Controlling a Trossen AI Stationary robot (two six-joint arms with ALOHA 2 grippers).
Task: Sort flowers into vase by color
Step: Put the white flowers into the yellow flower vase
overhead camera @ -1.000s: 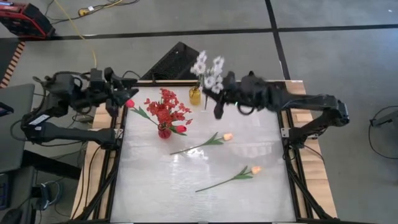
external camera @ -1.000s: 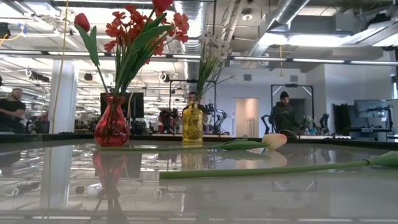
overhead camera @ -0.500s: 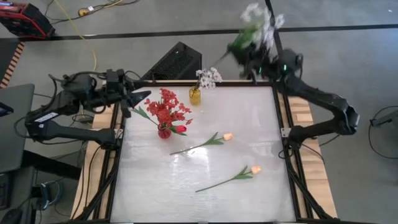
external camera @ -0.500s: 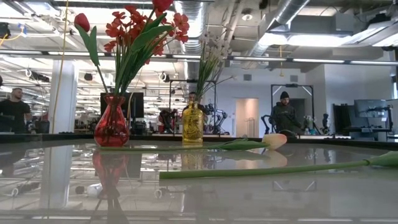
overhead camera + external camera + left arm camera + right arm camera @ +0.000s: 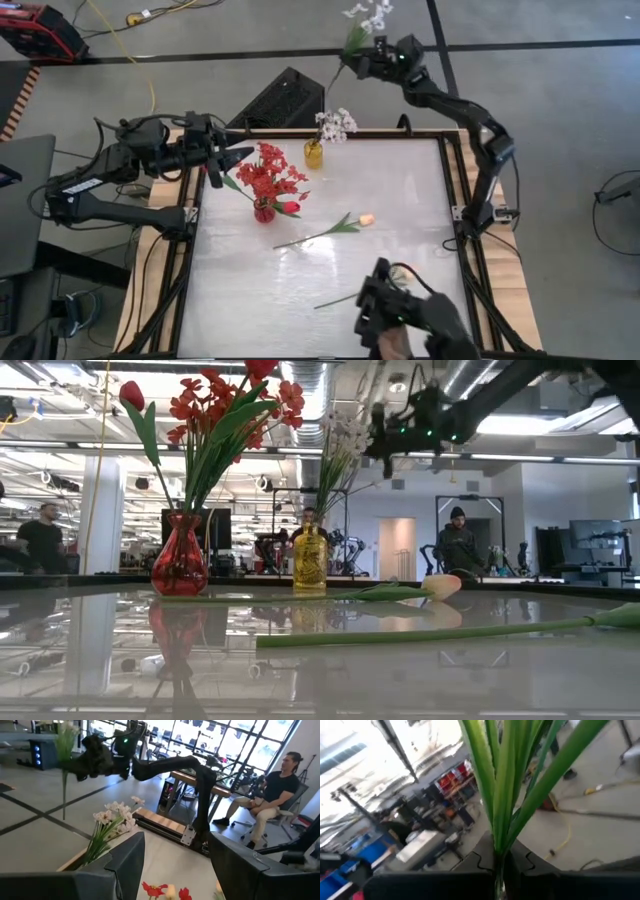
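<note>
Beyond the table's [image 5: 320, 290] far edge, the right gripper [image 5: 362, 58] has lifted away a white spray [image 5: 366, 15], clamped on it, undoing progress

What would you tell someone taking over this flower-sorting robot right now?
Left tool: open, empty, near the red vase.
Right tool: shut on a white spray, raised beyond the table's far edge.
Done: red flowers in the red vase; white blossoms in the yellow vase.
Left: the held spray, plus two tulips lying on the table, the cream tulip and the second tulip, partly hidden by a dark object.
</note>
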